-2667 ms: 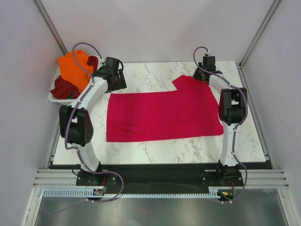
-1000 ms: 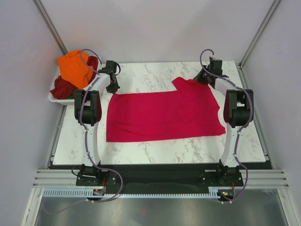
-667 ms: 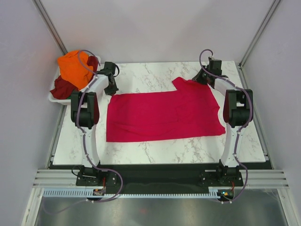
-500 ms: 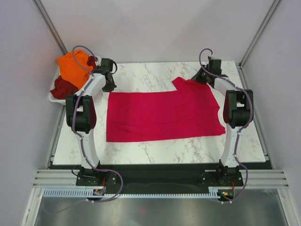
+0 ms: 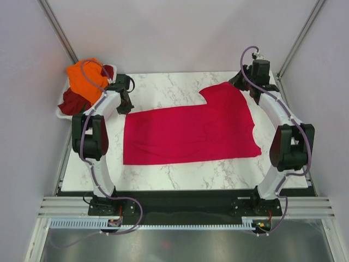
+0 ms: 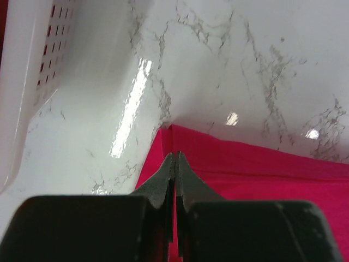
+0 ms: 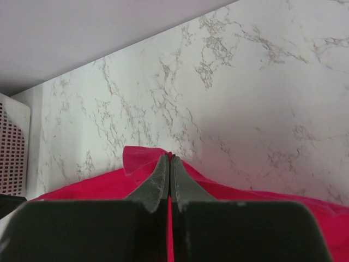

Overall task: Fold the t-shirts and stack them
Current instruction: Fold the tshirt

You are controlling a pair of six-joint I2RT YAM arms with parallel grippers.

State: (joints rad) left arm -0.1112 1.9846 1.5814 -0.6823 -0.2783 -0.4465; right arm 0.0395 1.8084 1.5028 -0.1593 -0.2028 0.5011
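A crimson-pink t-shirt (image 5: 191,131) lies spread across the marble table (image 5: 180,172). My left gripper (image 5: 125,105) sits at the shirt's far left corner. In the left wrist view its jaws (image 6: 175,155) are pressed together on the cloth (image 6: 256,174), with red showing between them. My right gripper (image 5: 239,83) is at the far right corner. In the right wrist view it (image 7: 169,157) is shut on a raised peak of the shirt (image 7: 136,164). An orange t-shirt (image 5: 86,76) and a dark maroon t-shirt (image 5: 73,101) lie heaped in the basket.
The white plastic basket (image 5: 61,113) stands off the table's far left corner, close to my left gripper. Its perforated wall (image 6: 27,82) fills the left of the left wrist view and shows at the right wrist view's left edge (image 7: 11,147). Booth walls surround the table.
The right arm has swung outward to the far right corner, drawing the shirt's far right part back and up. The left arm's elbow shifted left while its gripper stayed at the corner.
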